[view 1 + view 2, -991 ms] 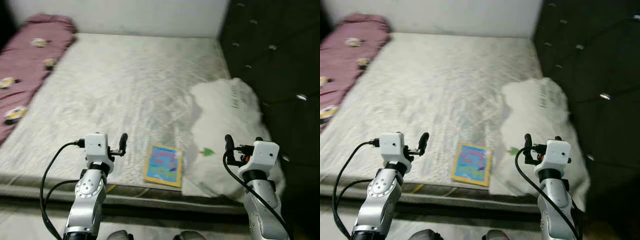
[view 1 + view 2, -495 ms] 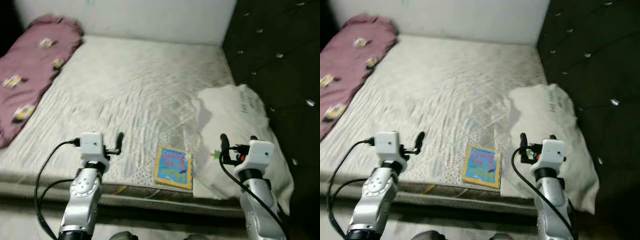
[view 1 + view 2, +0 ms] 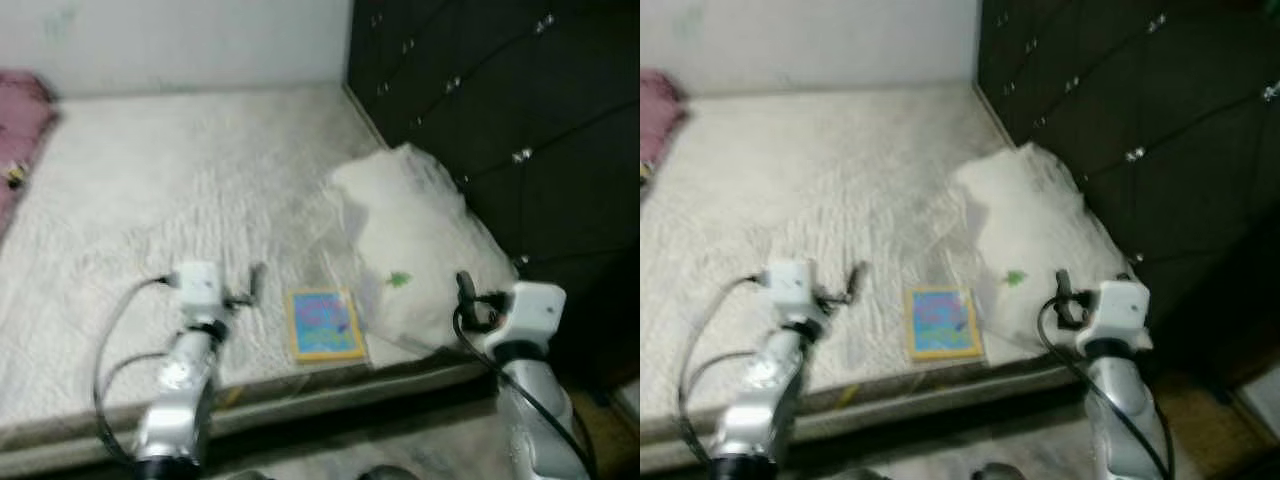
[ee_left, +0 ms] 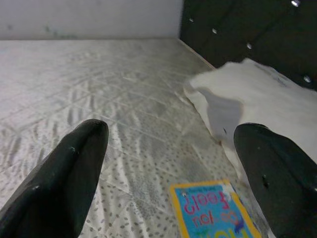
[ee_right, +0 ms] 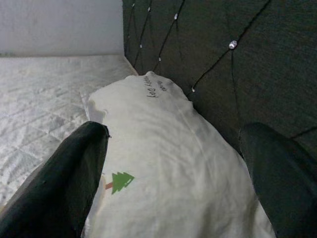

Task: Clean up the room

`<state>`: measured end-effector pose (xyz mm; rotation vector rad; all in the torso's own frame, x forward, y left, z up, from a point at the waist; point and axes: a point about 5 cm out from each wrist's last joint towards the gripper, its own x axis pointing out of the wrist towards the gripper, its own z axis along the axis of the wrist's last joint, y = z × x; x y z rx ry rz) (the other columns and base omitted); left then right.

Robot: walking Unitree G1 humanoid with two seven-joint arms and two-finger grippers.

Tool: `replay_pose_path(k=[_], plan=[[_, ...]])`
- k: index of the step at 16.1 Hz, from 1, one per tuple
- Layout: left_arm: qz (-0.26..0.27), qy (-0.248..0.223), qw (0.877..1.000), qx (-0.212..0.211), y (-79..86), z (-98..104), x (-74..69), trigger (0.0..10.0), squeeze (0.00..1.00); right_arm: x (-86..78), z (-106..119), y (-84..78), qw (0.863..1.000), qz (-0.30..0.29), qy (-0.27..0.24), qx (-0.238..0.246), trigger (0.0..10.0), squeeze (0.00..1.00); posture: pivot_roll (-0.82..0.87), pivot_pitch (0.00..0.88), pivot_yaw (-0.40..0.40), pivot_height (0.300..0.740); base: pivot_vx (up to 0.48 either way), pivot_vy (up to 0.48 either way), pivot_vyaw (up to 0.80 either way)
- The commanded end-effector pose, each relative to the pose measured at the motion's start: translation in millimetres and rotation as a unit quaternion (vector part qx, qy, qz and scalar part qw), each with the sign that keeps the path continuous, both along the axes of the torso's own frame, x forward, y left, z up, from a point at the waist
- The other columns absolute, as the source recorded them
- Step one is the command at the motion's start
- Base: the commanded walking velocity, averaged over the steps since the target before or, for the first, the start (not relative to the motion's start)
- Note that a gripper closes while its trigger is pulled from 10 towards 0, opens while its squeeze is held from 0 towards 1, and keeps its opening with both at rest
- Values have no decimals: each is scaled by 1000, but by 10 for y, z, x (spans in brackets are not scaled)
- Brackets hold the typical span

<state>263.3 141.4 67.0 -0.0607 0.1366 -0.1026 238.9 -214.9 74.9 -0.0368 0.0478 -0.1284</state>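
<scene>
A quilted off-white mattress [image 3: 170, 190] lies against a dark tufted headboard with metal studs [image 3: 480, 90]. A thin square picture book with a yellow border and a blue-and-pink cover [image 3: 324, 322] lies flat on the mattress, close to the near edge. Just beside the book, toward the headboard, rests a white pillow printed with a small green tree and black lettering [image 3: 410, 240]; its edge appears to touch or slightly overlap the book's side. A pink blanket [image 3: 18, 120] lies at the far left edge of the mattress.

The left gripper [image 4: 168, 163] is held above the near part of the mattress, its two black fingers [image 4: 74, 173] spread wide with nothing between them. The book lies ahead of and below this gripper, nearer its right finger, not in contact.

The right gripper [image 5: 173, 168] is held over the near end of the pillow, fingers [image 5: 69, 168] likewise spread wide and holding nothing. The pillow lies directly ahead between the fingers, with the headboard just beyond it. The head views are blurred.
</scene>
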Motion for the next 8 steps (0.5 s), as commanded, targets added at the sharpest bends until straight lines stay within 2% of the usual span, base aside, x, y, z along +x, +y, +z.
replay_pose_path(k=[1,8], plan=[[10,0,1000,8,101,11,11,10000,0,24,10,59,1000,10,-2,9,10000,0,-69,0,6,740,0,461,0],[7,-2,1000,11,91,16,39,10000,0,62,27,88,1000,20,-7,10,10000,0,-68,0,7,740,0,480,0]])
